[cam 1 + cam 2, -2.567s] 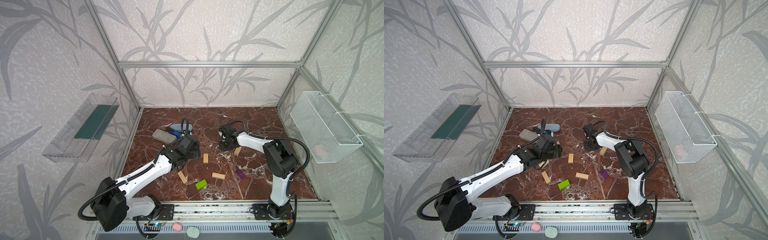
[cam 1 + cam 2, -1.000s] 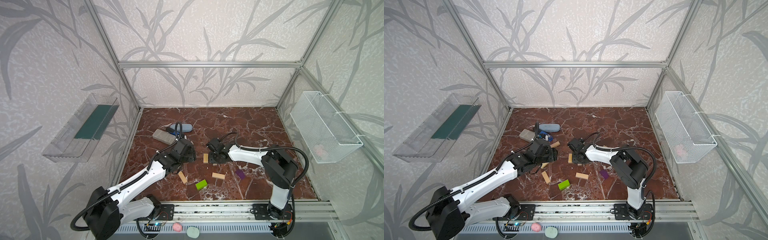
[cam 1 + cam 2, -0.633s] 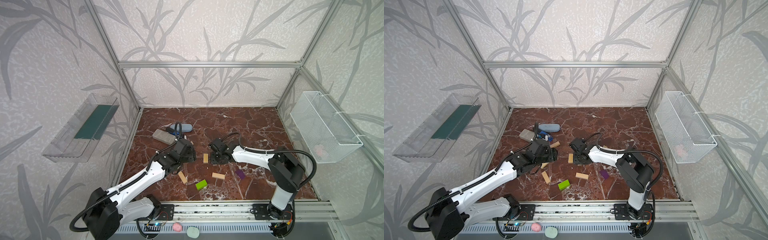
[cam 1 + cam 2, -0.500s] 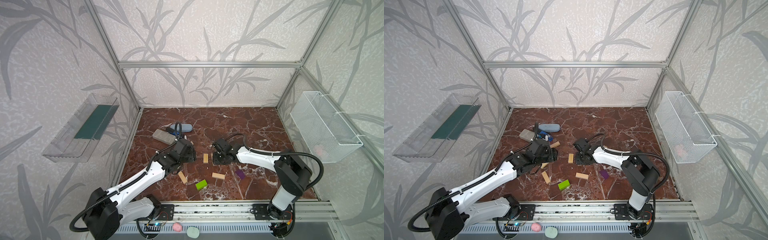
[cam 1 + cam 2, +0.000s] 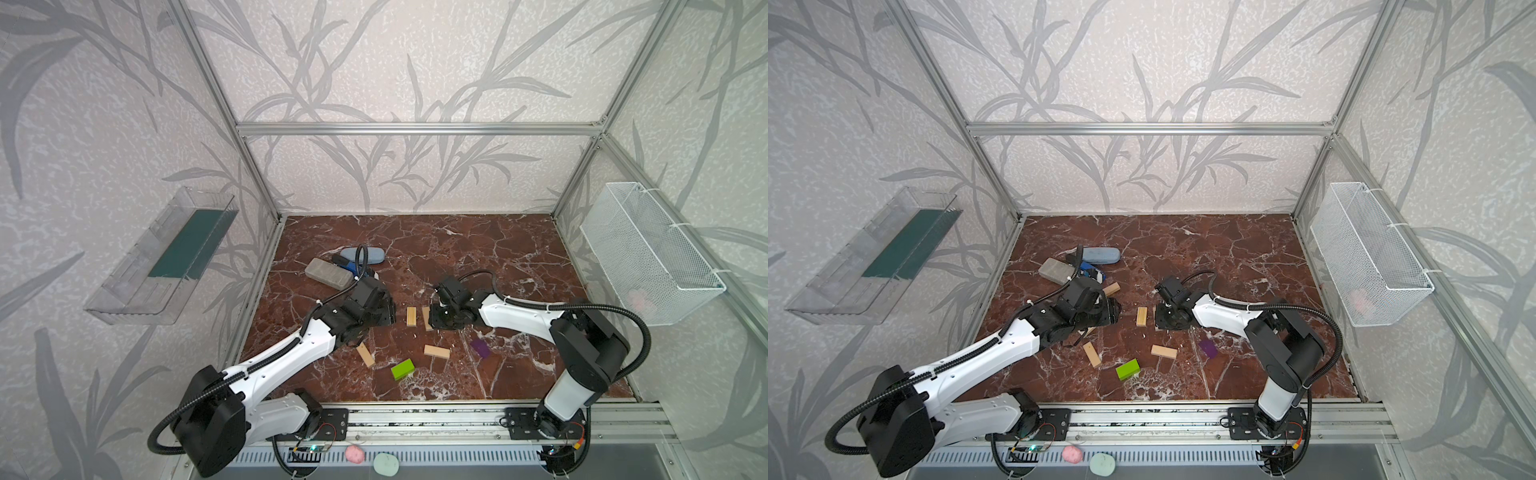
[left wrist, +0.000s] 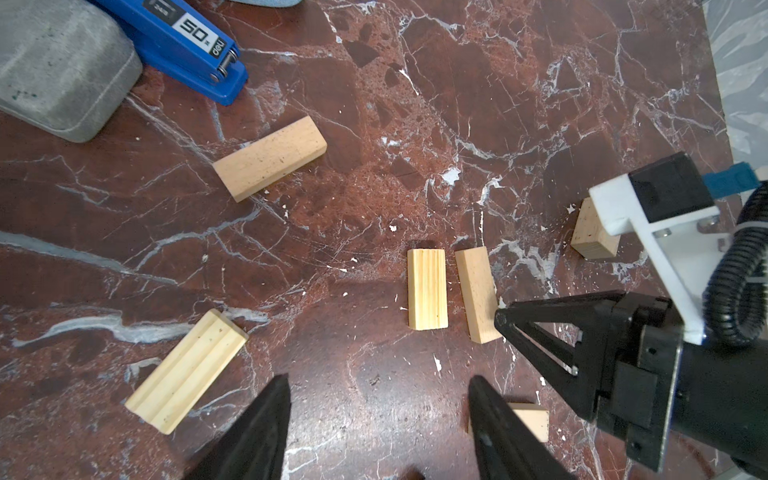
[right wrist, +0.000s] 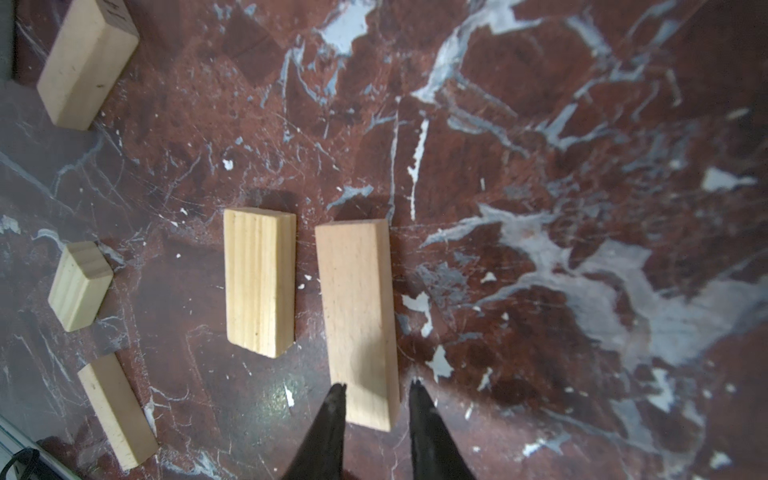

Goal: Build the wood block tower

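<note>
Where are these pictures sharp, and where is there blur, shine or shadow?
Right wrist view: the pale wood blocks are crisp, the red-brown marble floor blurs farther out, a small shiny spot by the right gripper's black fingers. Left wrist view: sharp, a dark shadow ahead of the left gripper's black fingers. Both top views: evenly lit.

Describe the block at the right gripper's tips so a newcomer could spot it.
Near the middle of the brown marble floor, two pale wood blocks lie flat side by side, almost parallel. The block meant is the one nearer the right gripper, whose tips flank its end. Its face is smooth and slightly pinkish, while its neighbour shows striped yellow grain.
</note>
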Controlling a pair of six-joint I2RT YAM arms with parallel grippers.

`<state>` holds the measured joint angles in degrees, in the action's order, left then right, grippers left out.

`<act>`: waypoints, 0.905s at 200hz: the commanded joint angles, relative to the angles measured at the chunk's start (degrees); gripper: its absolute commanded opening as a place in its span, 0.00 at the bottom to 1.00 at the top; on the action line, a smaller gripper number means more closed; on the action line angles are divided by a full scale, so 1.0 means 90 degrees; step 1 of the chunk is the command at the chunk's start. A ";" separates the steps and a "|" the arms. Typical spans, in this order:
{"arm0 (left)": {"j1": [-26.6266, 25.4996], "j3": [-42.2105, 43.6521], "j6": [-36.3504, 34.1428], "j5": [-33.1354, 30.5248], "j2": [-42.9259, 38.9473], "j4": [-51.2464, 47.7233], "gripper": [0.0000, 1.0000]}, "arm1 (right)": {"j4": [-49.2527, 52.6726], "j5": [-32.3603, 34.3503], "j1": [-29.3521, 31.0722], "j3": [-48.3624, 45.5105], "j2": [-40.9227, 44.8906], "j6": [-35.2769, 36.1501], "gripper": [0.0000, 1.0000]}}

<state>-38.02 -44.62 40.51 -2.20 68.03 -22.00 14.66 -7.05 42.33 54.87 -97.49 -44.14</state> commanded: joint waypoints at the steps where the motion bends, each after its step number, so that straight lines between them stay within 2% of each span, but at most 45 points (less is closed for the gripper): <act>1: 0.0031 -0.0119 -0.0077 0.0058 0.0058 0.0072 0.67 | -0.0136 -0.0066 -0.0026 -0.0098 -0.0143 0.0017 0.25; 70: 0.0035 -0.0159 -0.0126 0.0020 0.0107 0.0005 0.67 | -0.0371 -0.0189 -0.0032 -0.0170 -0.0335 -0.0075 0.21; 133: 0.0035 -0.0192 -0.0165 -0.0001 0.0223 0.0008 0.67 | -0.0870 -0.0124 -0.0017 -0.0257 -0.0356 -0.0669 0.15; 181: 0.0054 -0.0225 -0.0228 -0.0054 0.0282 -0.0023 0.67 | -0.1071 -0.0037 0.0051 -0.0213 -0.0362 -0.0940 0.15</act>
<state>-37.89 -44.75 39.40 -1.61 70.22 -21.87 6.44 -8.40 42.33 53.15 -99.83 -50.48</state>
